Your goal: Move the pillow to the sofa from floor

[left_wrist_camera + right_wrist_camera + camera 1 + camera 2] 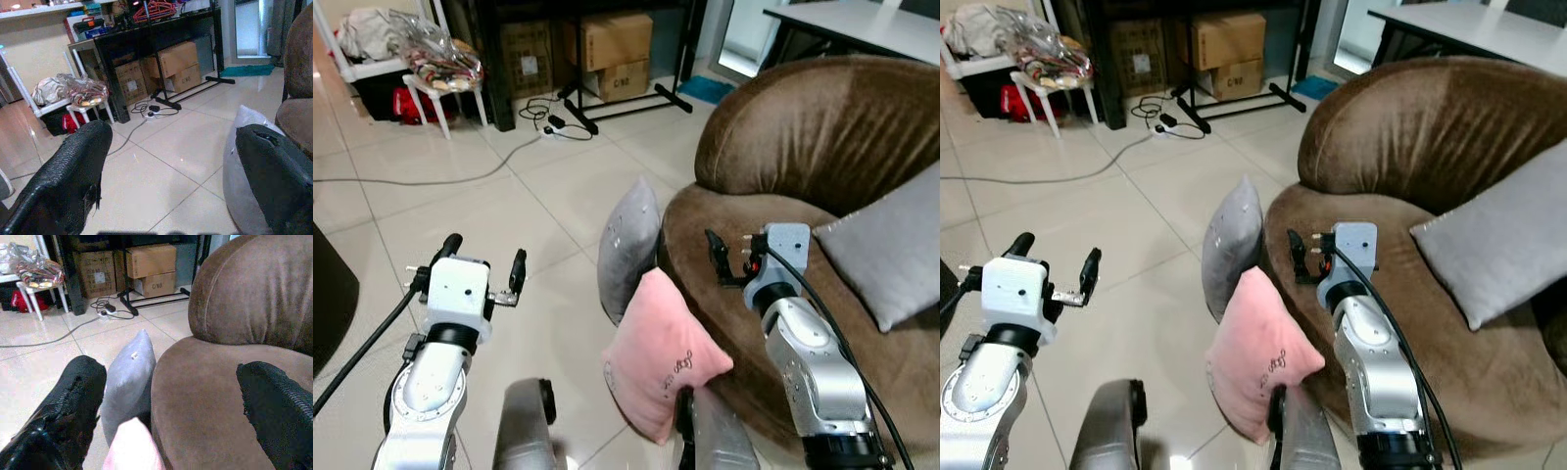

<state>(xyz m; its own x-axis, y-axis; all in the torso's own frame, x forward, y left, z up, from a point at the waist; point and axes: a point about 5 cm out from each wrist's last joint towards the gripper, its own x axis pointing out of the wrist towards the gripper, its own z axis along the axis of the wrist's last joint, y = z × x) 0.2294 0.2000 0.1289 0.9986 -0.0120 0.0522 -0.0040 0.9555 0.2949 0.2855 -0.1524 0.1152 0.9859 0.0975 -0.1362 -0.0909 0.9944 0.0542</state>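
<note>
Pillows first: a soft pink square pillow (661,357) with a bit of dark script on its cover stands on the pale glossy floor tiles (509,196), leaning against the front edge of the round brown velvety sofa (822,127); right behind it a grey fabric pillow (628,247) stands upright on the floor too, touching the sofa's curved side; so both are off the seat, down on the tiles. A third, flat grey cushion (891,245) already lies on the sofa seat toward the right, resting against the backrest.

The right gripper (726,257) hangs over the front part of the brown seat, a little above and to the right of the pink pillow, not touching it; its two black fingers stand spread apart with nothing between them, and in the right wrist view you look between those fingers (68,406) at the grey pillow's top corner, the pink one's tip and the seat. The left gripper (481,262) is raised over bare floor well to the left of both pillows; its fingers are parted and empty as well, and the left wrist view shows the grey pillow beside one fingertip (274,171).

Further back: stacked brown cardboard boxes (612,49) under a dark shelf unit; a black stand's base with a white power strip and tangled cables (553,122) on the tiles; a small white stool piled with crinkly plastic-wrapped stuff (440,59); a teal mat (707,89) near the doorway.
</note>
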